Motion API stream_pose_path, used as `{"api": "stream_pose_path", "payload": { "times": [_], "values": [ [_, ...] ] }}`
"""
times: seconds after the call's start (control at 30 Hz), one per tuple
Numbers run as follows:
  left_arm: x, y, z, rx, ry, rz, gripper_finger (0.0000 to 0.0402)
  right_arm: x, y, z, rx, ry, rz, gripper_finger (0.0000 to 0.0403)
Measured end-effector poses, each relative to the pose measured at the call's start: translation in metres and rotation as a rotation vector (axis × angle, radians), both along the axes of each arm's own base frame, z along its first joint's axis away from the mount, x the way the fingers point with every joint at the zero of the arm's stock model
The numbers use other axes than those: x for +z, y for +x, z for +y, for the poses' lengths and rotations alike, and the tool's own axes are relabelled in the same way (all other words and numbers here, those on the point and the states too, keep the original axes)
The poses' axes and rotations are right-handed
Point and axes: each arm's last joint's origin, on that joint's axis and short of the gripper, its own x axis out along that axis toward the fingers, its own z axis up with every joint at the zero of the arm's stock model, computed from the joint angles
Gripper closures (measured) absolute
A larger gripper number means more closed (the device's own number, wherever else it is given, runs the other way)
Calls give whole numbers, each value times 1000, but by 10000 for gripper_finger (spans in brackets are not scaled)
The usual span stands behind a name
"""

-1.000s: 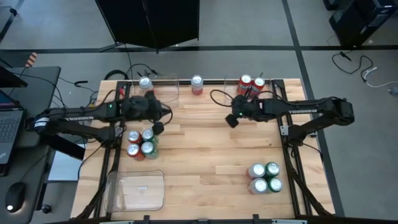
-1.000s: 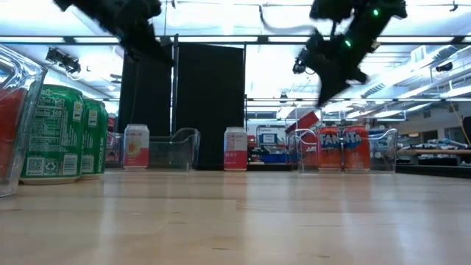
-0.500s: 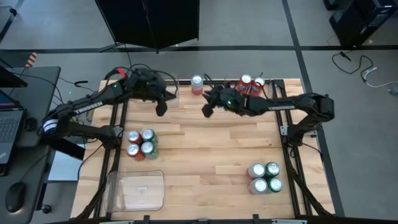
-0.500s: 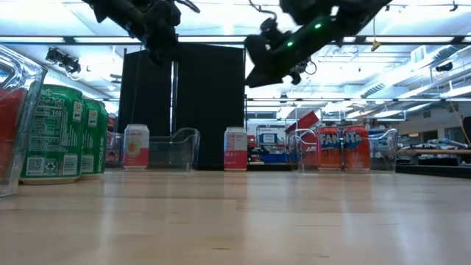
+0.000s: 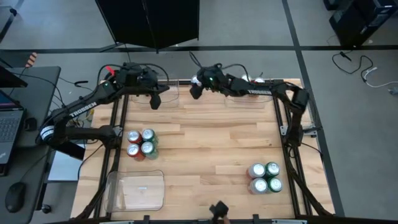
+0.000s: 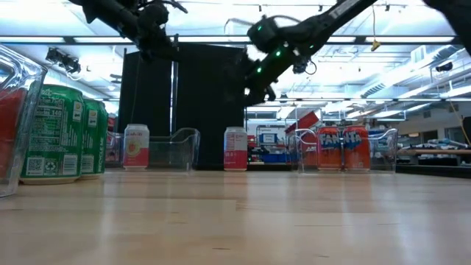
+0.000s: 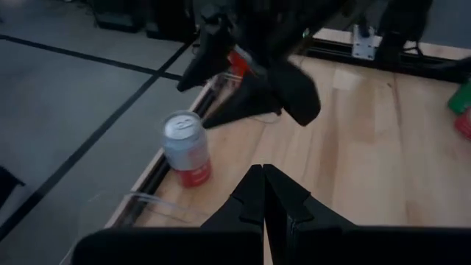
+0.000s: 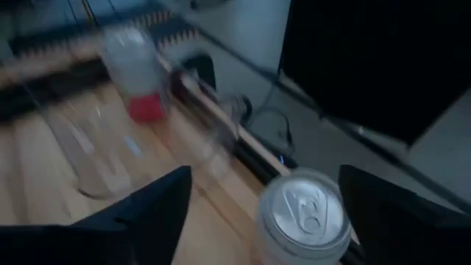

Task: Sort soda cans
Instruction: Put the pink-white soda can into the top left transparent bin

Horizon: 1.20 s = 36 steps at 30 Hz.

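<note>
A silver-white and pink soda can (image 8: pixel 304 213) stands upright at the middle of the table's far edge (image 6: pixel 235 149). My right gripper (image 8: pixel 265 175) hovers open just above it, one finger on either side, touching nothing. My left gripper (image 5: pixel 155 101) hangs shut and empty in the air to the can's left, by the far-left clear tray (image 6: pixel 173 147). A second pink can (image 6: pixel 136 146) stands in that tray. Two red cans (image 6: pixel 342 147) stand in the far-right tray.
Red and green cans (image 5: pixel 141 144) stand grouped near the table's left edge. Silver and green cans (image 5: pixel 265 177) are grouped near the right front. A clear tray (image 5: pixel 135 190) with no cans in it lies at the near left. Bare wood fills the middle (image 5: pixel 211 143).
My right gripper has swept along the far edge toward the table's left, from beside the red cans to above the middle can, and has opened. My left gripper, still shut, has gone up and toward the far edge, away from the left can group.
</note>
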Motion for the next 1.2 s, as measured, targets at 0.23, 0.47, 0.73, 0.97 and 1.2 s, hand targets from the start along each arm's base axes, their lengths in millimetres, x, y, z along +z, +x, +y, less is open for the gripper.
{"api": "stream_pose_path", "payload": {
  "times": [0.23, 0.47, 0.73, 0.97, 1.2],
  "values": [
    [6, -12, 0, 40, -10, -47, 401, -26, 9, -36, -34, 66, 152, 26],
    [8, -14, -2, 47, -7, -54, 401, -48, 11, -53, -42, 128, 204, 35],
    [8, -14, -2, 50, -8, -56, 401, -36, 7, -45, -18, 152, 213, 127],
    [19, -14, -2, 61, 35, -151, 401, 34, 19, -8, 47, 41, 71, 127],
    [38, -28, -13, 77, 90, -265, 401, 84, 50, 30, 168, -69, -89, 127]
  ]
}}
